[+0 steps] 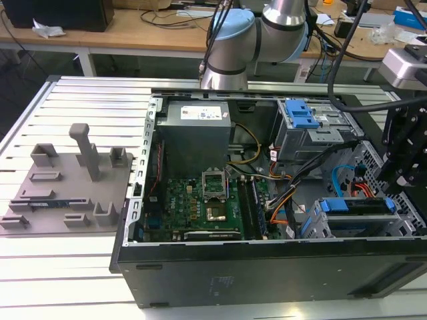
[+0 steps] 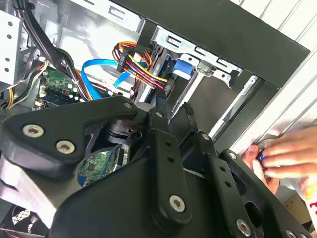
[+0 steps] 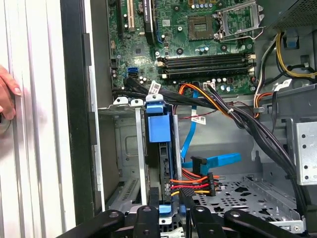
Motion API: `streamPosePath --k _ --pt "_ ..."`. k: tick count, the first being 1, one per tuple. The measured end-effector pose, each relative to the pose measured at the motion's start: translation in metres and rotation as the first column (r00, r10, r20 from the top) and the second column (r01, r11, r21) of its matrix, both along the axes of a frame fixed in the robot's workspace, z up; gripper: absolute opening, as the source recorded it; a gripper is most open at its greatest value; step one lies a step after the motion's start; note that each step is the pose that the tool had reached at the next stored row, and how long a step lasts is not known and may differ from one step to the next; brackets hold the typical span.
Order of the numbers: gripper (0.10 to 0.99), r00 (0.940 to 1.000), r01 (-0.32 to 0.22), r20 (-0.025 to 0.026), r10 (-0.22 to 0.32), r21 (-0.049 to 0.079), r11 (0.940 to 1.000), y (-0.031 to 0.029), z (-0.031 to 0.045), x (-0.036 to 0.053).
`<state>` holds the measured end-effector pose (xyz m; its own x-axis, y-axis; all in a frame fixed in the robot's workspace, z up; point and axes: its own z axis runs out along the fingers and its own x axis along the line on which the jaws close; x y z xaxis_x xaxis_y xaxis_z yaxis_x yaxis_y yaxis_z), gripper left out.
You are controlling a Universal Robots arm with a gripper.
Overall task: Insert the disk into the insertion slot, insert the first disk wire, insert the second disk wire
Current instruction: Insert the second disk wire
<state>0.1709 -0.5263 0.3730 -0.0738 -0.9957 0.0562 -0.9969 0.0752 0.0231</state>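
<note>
The disk (image 3: 160, 130), silver in its blue caddy, stands edge-on inside the insertion slot (image 3: 130, 148), a grey perforated cage at the case's front corner. In the exterior view the disk (image 1: 357, 205) lies in that cage at the exterior view's right. A connector with red, orange, yellow and black wires (image 3: 190, 184) sits against the disk's end, also seen as the same wire bundle (image 2: 148, 74) in the second wrist view. A blue flat cable (image 3: 213, 161) with a black plug hangs loose beside it. My gripper (image 2: 173, 106) hovers above that connector, with a clear gap to it.
A person's hand (image 2: 282, 153) rests on the table outside the case wall, also visible as a hand (image 3: 7, 94). A taller cage with a blue latch (image 1: 300, 117) stands behind. Black cable bundles (image 3: 257, 129) cross the motherboard (image 1: 200, 200). A grey fixture plate (image 1: 67, 187) lies on the exterior view's left.
</note>
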Motion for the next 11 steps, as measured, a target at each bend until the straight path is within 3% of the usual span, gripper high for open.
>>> streamPosePath --k 3,4,5,6,7,11 --pt "0.306 1.0 0.0 0.0 0.0 0.0 1.0 0.0005 -0.0001 0.0" --pt "0.306 1.0 0.0 0.0 0.0 -0.002 1.0 0.0064 0.0003 0.0" --pt "0.306 1.0 0.0 0.0 0.0 -0.01 1.0 0.0166 0.0017 0.0" --pt "0.306 1.0 0.0 -0.0006 0.0 -0.028 0.9996 0.0294 0.005 0.0" --pt "0.306 1.0 0.0 -0.0027 0.0 -0.048 0.9988 0.0374 0.0073 -0.0001" --pt "0.306 0.9999 -0.001 -0.0135 0.0 -0.076 0.9971 0.0416 0.0077 -0.0082"
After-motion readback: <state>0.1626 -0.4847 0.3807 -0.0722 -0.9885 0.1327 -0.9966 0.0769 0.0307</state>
